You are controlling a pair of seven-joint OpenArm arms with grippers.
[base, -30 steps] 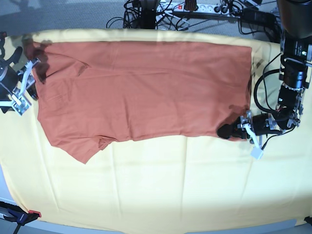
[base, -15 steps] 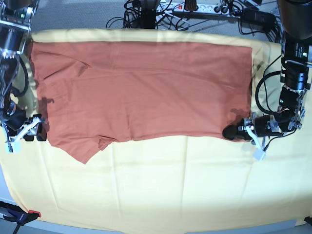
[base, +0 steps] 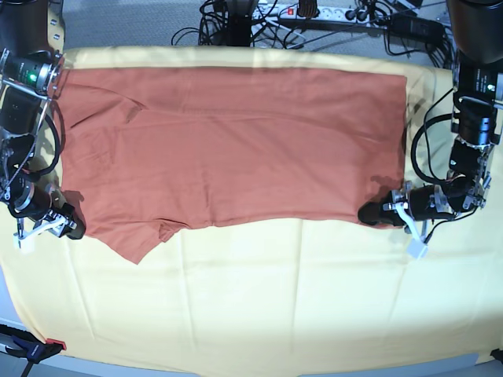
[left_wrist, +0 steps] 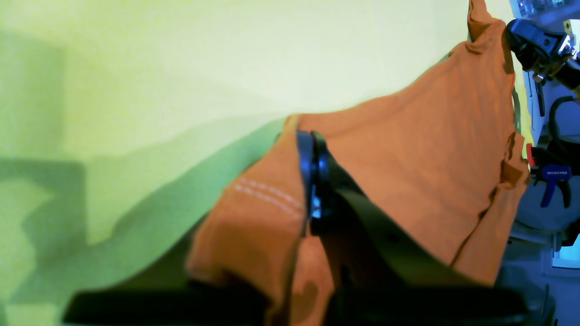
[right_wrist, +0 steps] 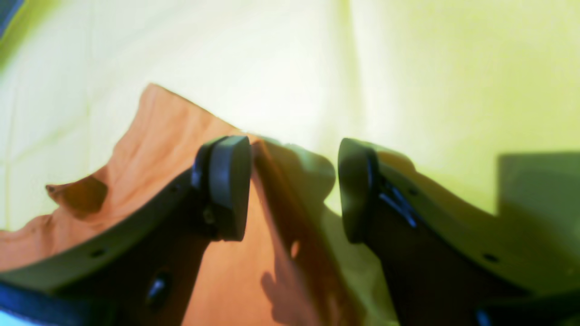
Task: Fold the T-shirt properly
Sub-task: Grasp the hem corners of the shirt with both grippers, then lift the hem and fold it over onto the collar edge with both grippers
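The T-shirt lies spread flat across the far half of the pale yellow cloth, its near hem running roughly along the cloth's middle and one sleeve drooping toward the near side. The step in hand looks like taking hold of the two near corners for a first fold. The left gripper lies low on the hem corner, and the left wrist view shows its fingers pressed together with orange fabric pinched between them. The right gripper sits at the opposite near corner; its fingers are spread, with the shirt's edge running up between them, nothing yet caught. The next move probably calls for the right fingers to close on that edge before both arms lift.
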